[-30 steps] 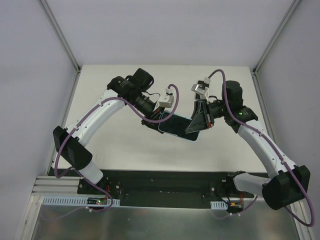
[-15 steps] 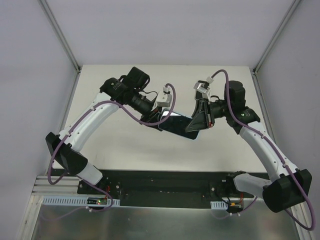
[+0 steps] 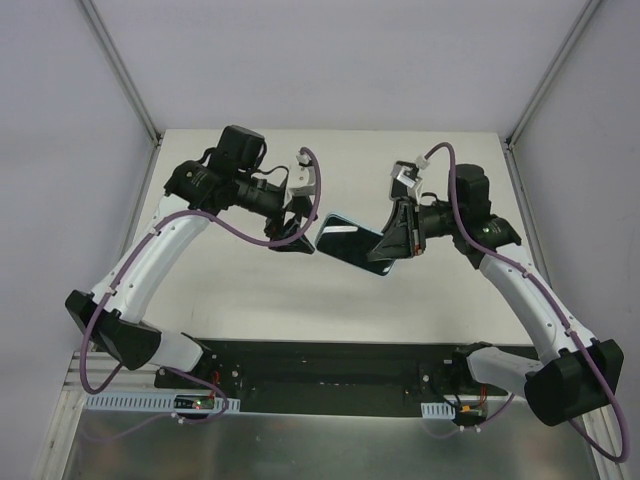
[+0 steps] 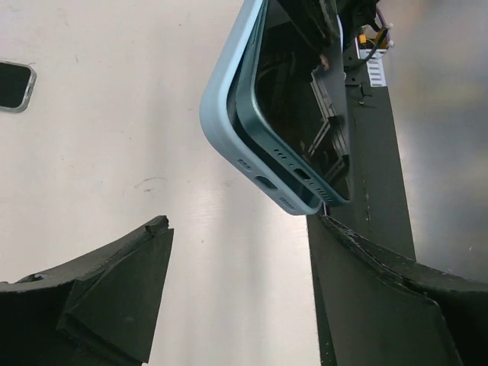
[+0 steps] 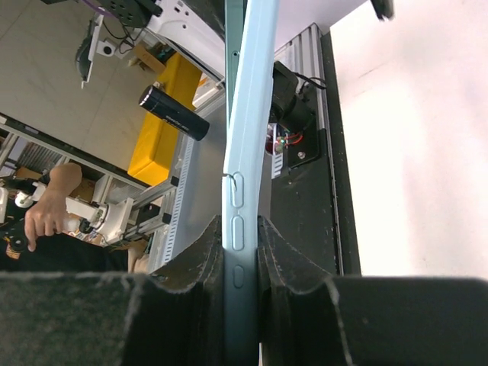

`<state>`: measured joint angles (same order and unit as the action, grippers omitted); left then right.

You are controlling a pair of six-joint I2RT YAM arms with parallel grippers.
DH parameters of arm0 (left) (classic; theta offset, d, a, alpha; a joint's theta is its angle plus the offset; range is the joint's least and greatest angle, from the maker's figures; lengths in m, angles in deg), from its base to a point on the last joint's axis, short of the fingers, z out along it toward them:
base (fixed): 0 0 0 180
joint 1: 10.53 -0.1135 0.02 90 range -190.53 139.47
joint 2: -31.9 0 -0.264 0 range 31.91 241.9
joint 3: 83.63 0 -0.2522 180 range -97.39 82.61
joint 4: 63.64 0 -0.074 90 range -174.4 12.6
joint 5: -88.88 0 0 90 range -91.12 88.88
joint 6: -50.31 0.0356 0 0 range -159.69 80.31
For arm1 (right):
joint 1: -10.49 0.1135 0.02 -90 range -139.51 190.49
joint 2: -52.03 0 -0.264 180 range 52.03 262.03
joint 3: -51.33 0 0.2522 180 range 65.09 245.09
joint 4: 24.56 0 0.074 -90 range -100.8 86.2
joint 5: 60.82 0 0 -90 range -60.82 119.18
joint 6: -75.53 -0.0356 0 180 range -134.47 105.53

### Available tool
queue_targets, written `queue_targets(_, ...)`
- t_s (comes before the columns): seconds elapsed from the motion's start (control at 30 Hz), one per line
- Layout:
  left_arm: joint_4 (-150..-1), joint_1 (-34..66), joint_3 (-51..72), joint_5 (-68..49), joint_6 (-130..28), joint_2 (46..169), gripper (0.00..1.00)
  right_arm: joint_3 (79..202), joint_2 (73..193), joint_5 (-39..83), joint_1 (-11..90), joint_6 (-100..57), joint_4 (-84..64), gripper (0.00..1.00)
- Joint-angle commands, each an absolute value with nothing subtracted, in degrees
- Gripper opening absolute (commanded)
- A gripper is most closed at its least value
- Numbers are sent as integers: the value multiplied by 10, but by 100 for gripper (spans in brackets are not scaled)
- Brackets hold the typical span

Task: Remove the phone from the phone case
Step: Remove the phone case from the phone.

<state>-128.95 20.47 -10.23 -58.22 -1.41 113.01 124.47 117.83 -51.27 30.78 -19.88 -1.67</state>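
Observation:
The phone [image 3: 350, 243] sits in its light blue phone case [image 4: 217, 114] and hangs tilted above the table. My right gripper [image 3: 395, 240] is shut on the right end of the cased phone, its fingers [image 5: 202, 259] pressing both faces by the side buttons [image 5: 238, 229]. In the left wrist view the phone's teal frame [image 4: 267, 149] stands slightly out of the case at the lower corner. My left gripper [image 3: 295, 228] is open a short way left of the phone's free end, with only table between its fingers [image 4: 145, 252].
A small dark object with a pale rim [image 4: 14, 84] lies on the white table [image 3: 250, 300] at the far left of the left wrist view. The black base rail [image 3: 330, 375] runs along the near edge. Side walls bound the table.
My left gripper has opened, let go of the phone's left end and drawn back to the left. The right gripper still holds the cased phone, barely moved.

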Motion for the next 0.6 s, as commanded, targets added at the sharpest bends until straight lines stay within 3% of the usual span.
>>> queue_targets(0.0, -1273, 195, -108, -569, -60, 1093, 76, 1279, 1158, -503, 304, -84, 62, 0)
queue_targets(0.3, -1273, 188, -153, -502, -195, 1067, 77, 1287, 1151, -412, 304, -38, 99, 0)
queue_targets(0.57, -1211, 189, -150, -520, -369, 1083, 77, 1304, 1153, -346, 304, -49, 87, 0)
